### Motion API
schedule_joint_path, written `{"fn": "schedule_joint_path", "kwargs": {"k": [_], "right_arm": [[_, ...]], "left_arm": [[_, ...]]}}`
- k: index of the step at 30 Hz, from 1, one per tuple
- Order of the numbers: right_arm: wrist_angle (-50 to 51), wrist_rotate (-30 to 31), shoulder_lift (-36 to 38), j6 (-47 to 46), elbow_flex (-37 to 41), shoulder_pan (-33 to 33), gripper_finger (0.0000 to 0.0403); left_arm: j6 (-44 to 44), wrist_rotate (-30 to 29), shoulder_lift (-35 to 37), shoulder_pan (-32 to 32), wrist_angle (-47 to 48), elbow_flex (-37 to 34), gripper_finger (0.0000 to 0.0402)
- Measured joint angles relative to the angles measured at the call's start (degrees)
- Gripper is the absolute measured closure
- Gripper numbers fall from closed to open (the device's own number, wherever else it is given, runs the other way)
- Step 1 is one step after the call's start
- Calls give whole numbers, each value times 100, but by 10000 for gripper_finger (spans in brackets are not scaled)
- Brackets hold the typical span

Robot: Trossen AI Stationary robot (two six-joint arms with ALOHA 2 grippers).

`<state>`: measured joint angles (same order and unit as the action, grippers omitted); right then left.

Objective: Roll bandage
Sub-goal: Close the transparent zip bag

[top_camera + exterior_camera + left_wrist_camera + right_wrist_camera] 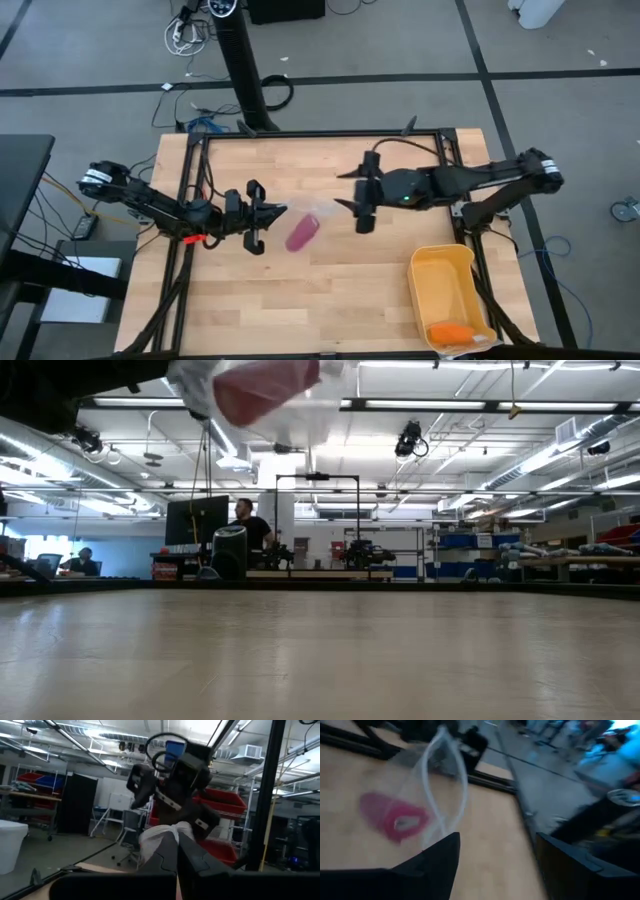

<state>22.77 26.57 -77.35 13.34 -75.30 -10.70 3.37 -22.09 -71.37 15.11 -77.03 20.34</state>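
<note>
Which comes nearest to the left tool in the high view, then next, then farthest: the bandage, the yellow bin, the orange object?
1. The bandage, just beside the left tool, mid-table.
2. The yellow bin, at the right front corner.
3. The orange object, inside that bin's front end.

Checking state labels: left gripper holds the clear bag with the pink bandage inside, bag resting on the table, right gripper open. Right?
Not quite. The bag isn't resting on the table; the low view shows it hanging above the wood. The rest stands: left gripper holds it, bandage inside, right gripper open.
</note>
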Motion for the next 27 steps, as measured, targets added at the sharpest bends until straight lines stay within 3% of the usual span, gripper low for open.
{"fn": "schedule_joint_path", "kwargs": {"k": [4,8,14,21,27], "right_arm": [[-1320,-421,436,-281,1133,-25,162],[-3206,-910,412,-300,2219,9,179],[-5258,-1058,61,-426,2870,108,241],[-5504,-1075,-130,-426,2849,138,386],[-5014,-965,293,-470,2851,68,382]], "left_arm": [[-38,30,71,-19,-112,0,401],[-36,168,61,-41,-188,0,401],[-32,244,63,-42,-234,0,401],[-149,288,61,-39,-291,0,401],[-359,154,134,-39,454,0,401]]}}
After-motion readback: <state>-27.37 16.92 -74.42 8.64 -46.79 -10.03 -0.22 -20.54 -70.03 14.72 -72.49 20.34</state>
